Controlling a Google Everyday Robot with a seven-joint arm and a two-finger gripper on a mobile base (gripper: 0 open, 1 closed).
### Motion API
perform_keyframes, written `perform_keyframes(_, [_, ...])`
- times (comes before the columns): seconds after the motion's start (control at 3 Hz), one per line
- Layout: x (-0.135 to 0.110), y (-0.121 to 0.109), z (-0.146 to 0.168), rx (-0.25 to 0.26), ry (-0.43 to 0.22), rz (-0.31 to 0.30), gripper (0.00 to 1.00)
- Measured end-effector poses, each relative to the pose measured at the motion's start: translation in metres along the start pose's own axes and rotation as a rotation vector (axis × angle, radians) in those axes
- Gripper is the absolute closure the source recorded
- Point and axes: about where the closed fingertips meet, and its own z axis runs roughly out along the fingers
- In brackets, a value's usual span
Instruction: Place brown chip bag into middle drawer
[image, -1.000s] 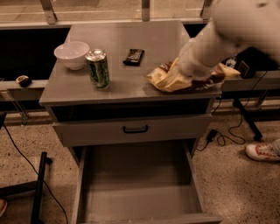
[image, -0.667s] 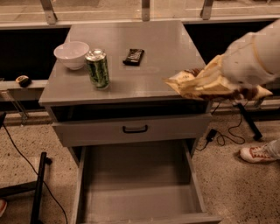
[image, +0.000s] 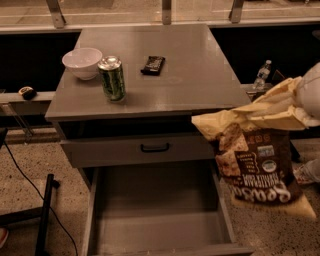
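The brown chip bag (image: 255, 165) hangs in the air off the cabinet's right front corner, upside down, its cream-yellow end crumpled at the top. My gripper (image: 306, 100) is at the right edge of the view, at the bag's top end, and holds the bag up; its fingers are mostly hidden by the crumpled foil. The middle drawer (image: 160, 220) is pulled out below and to the left of the bag, with a bare grey floor. The bag's lower part overlaps the drawer's right wall in the view.
On the cabinet top (image: 195, 70) stand a white bowl (image: 82, 62), a green can (image: 112, 78) and a dark candy bar (image: 153, 65). The upper drawer front (image: 125, 150) with black handle is shut. A water bottle (image: 261, 75) and a shoe (image: 306, 175) are right; a black stand (image: 44, 212) left.
The arm has carried the bag off the cabinet top, out to the right and up. The bag now hangs beside the cabinet's right front corner.
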Motion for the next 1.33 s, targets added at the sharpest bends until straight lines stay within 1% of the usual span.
perform_keyframes(0.33, [0.016, 0.013, 0.069, -0.092, -0.046, 0.037, 1.00])
perform_keyframes(0.67, [0.040, 0.057, 0.155, -0.187, -0.104, 0.093, 1.00])
perform_keyframes(1.0, [0.071, 0.109, 0.238, -0.265, -0.127, 0.140, 1.00])
perform_keyframes(1.33, [0.094, 0.142, 0.303, -0.327, -0.138, 0.205, 1.00])
